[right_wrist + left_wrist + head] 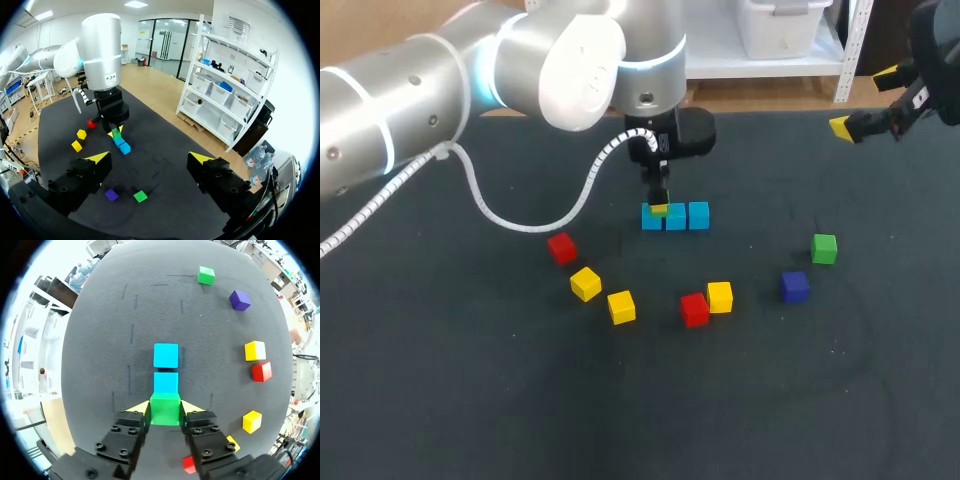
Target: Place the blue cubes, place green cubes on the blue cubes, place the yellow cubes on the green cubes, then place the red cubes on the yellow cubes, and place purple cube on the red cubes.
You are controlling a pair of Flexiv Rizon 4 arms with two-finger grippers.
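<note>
Three blue cubes (676,216) lie in a row at mid-table. My left gripper (659,208) stands over the row's left end, shut on a green cube (165,409) that its yellow fingertips (136,407) press from both sides. In the left wrist view two blue cubes (165,355) lie ahead of the green one, and the third is hidden beneath it. A second green cube (824,248) and the purple cube (794,286) sit to the right. My right gripper (863,101) hangs wide open at the table's far right, holding nothing (150,159).
Loose cubes lie in front of the blue row: a red cube (561,247), two yellow cubes (585,283) (621,306), then a red cube (694,309) touching a yellow cube (719,296). The left arm's white cable (520,215) loops over the table's left part.
</note>
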